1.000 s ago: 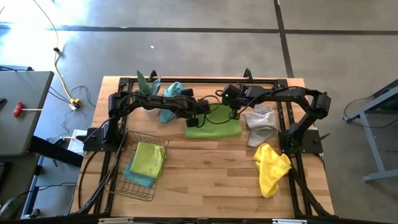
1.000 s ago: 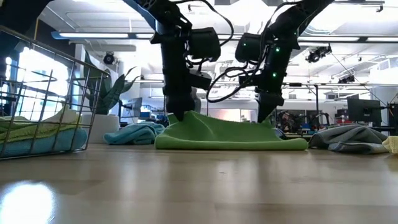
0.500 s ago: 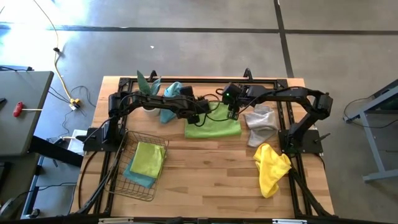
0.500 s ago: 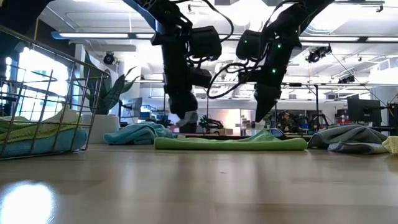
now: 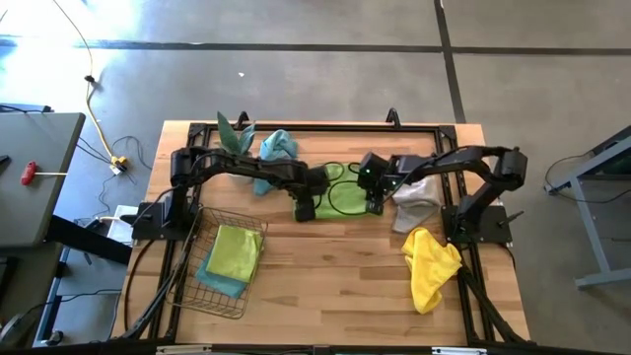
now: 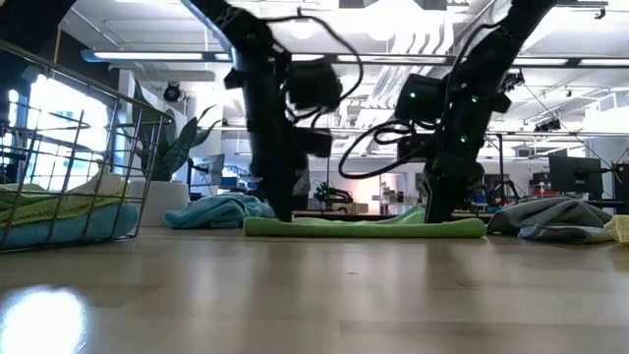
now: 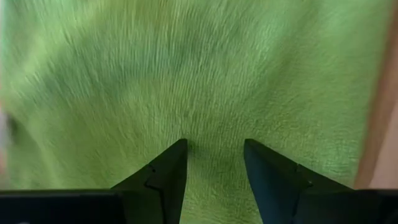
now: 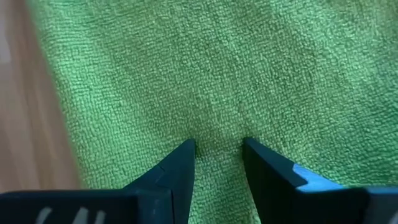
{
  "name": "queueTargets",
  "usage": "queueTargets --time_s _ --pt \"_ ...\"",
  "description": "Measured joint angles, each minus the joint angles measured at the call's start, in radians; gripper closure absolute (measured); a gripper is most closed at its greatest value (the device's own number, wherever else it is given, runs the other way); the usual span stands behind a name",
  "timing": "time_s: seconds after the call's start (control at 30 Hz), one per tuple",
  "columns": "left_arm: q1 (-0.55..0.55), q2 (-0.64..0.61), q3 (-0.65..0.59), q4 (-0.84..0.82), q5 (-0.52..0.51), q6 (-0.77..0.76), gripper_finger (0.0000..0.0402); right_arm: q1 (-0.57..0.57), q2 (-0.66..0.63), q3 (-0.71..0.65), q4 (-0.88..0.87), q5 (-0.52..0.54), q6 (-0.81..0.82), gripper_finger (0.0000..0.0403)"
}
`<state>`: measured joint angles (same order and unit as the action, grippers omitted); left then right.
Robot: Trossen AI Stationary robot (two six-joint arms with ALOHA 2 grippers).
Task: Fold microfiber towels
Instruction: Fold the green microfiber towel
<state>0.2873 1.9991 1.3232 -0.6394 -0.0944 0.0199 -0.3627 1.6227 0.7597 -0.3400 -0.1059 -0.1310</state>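
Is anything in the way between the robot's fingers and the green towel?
No. Both grippers, left and right, are right down on the green towel with their fingers apart, and nothing shows between them and the cloth.

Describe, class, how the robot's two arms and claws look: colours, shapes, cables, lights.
Both arms are dark and jointed. The left claw and right claw each have two dark wedge-shaped fingers. Black cables loop between them; small green lights glow on the right arm.
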Motion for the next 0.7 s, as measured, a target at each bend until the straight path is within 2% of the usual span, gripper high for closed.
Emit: queueTargets --time_s 0.2,0.4,0.53,0.7 --pt "-0.055 -0.01 -0.105 0.096 -0.012 -0.198 0.0255 0.04 -0.003 -0.022 -0.006 0.043 0.0 0.0275" --pt "-0.191 -0.011 -0.096 0.094 -0.008 -0.365 0.0256 0.063 -0.076 -0.031 -0.029 0.09 -0.005 0.0275" --pt "-0.269 -0.004 -0.054 0.083 -0.019 -0.384 0.0257 0.065 -0.162 -0.029 -0.033 0.136 0.01 0.0275" --pt "-0.316 0.0 0.038 0.018 -0.107 -0.342 0.0257 0.065 -0.269 -0.032 -0.091 0.134 0.143 0.0275"
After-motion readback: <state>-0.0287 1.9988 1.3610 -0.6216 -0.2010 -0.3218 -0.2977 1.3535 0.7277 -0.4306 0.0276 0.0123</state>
